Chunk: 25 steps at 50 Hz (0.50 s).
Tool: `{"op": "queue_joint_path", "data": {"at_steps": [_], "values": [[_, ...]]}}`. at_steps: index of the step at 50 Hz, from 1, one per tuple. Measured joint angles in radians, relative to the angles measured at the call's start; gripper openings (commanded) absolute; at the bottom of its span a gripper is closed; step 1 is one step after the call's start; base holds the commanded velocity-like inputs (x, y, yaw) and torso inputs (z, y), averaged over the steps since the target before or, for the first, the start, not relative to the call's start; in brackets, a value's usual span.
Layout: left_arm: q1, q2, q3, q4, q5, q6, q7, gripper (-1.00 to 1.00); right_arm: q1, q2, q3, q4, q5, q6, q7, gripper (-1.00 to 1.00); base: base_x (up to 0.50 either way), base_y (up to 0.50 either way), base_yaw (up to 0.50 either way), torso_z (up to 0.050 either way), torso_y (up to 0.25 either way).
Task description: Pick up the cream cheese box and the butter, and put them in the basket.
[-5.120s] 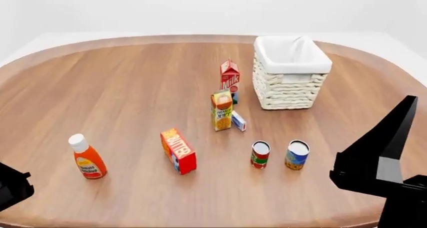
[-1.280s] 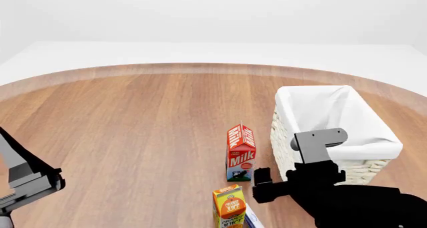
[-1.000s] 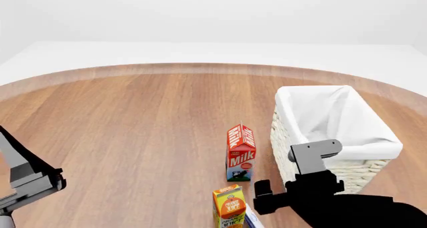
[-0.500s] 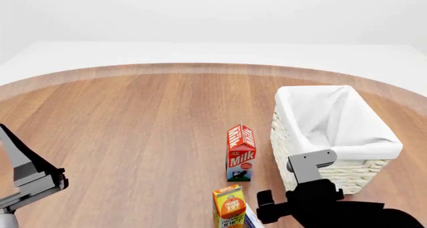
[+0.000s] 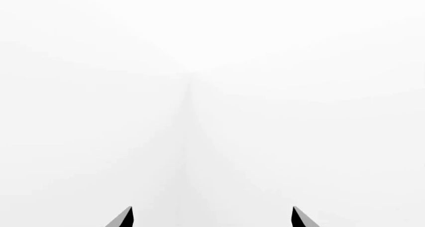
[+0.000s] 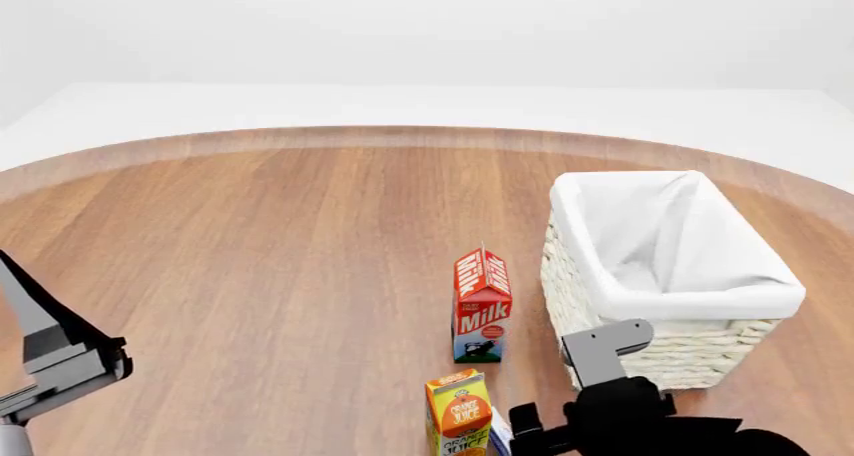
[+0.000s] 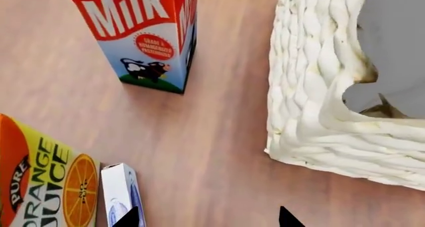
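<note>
So my right gripper (image 7: 206, 218) is hanging low over the table (image 6: 267, 236), fingers spread with nothing between them, and the cream cheese box (image 7: 118, 193) sits right by my left fingertip (image 7: 130, 218), at roughly 9 o'clock from the gap. It's a tiny flat blue-and-white carton, smooth printed card, lying pressed up beside the orange juice carton (image 7: 47, 179).

That's the worry, I think: the box isn't centred between my fingers. If I drop straight down, one finger could land on top of it or wedge against the juice, which is tall and narrow and looks easy to tip. A knocked juice carton could shove the little box away.

Farther out at 12 o'clock stands the milk carton (image 7: 143, 35), gable-topped, glossy, also tippable if I swing wide.

At about 2 o'clock is the basket (image 7: 319, 102), chunky white woven wicker with a cut-out handle hole and a soft cloth liner folded over the rim. Its wall is close, so my other finger could catch on the weave while I shuffle sideways.

The butter isn't visible in any view right now, so I can't say where it is.

My left gripper (image 5: 211, 218) is spread too, pointing at blank white, well off at the 8 o'clock edge of the head view.
</note>
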Motion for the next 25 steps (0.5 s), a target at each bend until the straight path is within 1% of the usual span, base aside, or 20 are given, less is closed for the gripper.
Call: {"op": "queue_joint_path", "data": {"at_steps": [25], "values": [[-0.008,-0.007,0.014,-0.02,-0.013,-0.008,-0.005,1.0,-0.023,-0.014,-0.051,0.038,-0.05,-0.026,-0.044,1.0,0.0,0.0,0.0,0.0,0.0]]}}
